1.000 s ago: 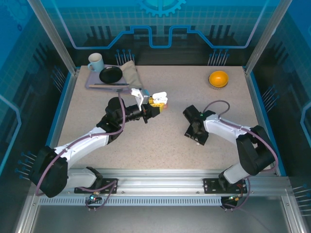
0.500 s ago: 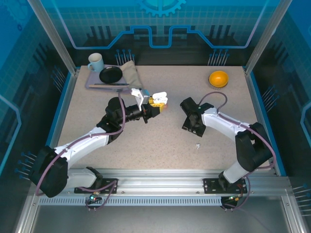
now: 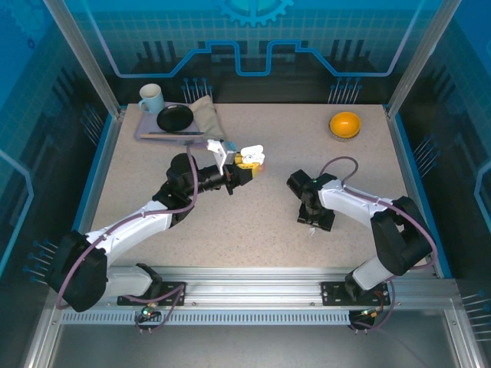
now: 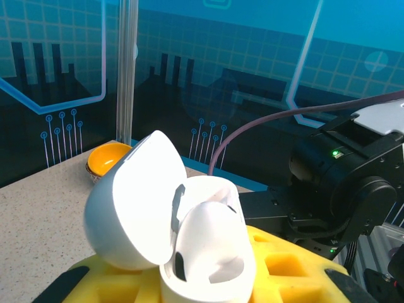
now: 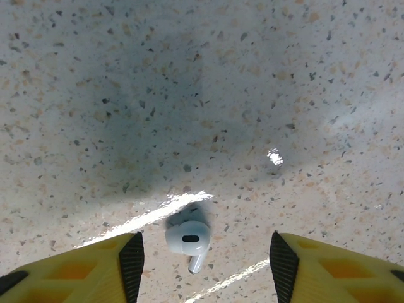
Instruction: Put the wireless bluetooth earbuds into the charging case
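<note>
Right wrist: back toward 6 o'clock, right gripper spread astride white earbud, poised to grab; left gripper clamping open case.

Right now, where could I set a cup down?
Bare table lies along the far edge between the tray and the orange bowl, and near the front between the two arms. Crowded: the tray corner, and mid-table around the held charging case and the earbud.

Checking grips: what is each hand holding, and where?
Left hand grips the open case by its base. Right hand, open over an earbud, holds nothing.
</note>
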Robot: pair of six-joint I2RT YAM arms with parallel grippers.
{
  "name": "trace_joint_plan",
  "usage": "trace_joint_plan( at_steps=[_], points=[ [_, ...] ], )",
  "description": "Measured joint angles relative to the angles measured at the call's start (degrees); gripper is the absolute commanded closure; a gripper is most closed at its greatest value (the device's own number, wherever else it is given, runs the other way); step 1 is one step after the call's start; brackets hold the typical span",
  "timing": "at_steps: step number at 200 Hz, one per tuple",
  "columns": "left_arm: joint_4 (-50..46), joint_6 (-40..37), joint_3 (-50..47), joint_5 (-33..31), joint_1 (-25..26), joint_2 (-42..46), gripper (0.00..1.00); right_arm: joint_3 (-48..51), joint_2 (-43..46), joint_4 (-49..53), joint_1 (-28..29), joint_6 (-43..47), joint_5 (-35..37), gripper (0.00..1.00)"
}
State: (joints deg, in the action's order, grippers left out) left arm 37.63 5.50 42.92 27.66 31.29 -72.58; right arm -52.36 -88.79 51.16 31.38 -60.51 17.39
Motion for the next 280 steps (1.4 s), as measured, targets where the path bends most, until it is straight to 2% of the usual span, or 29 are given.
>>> trace_joint_plan(
  at_steps=[52,105,215,251,280],
  points=[
    [0.0,0.0,0.0,0.0,0.0,0.0,1.00,0.0,-2.8,-1.3,1.0,0.0,-0.3,0.44],
    [0.0,0.0,0.0,0.0,0.0,0.0,1.00,1.0,-3.9,-3.0,1.0,0.4,-0.3,0.51],
    [0.0,0.0,0.0,0.0,0.0,0.0,1.00,3.4,-2.7,-6.4,1.2,0.7,-0.9,0.59],
    [0.0,0.0,0.0,0.0,0.0,0.0,1.00,3.9,-2.4,-7.5,1.2,1.0,-1.5,0.67],
    [-0.1,0.0,0.0,0.0,0.0,0.0,1.00,4.4,-1.9,-8.6,1.2,1.0,-2.0,0.68]
  ],
)
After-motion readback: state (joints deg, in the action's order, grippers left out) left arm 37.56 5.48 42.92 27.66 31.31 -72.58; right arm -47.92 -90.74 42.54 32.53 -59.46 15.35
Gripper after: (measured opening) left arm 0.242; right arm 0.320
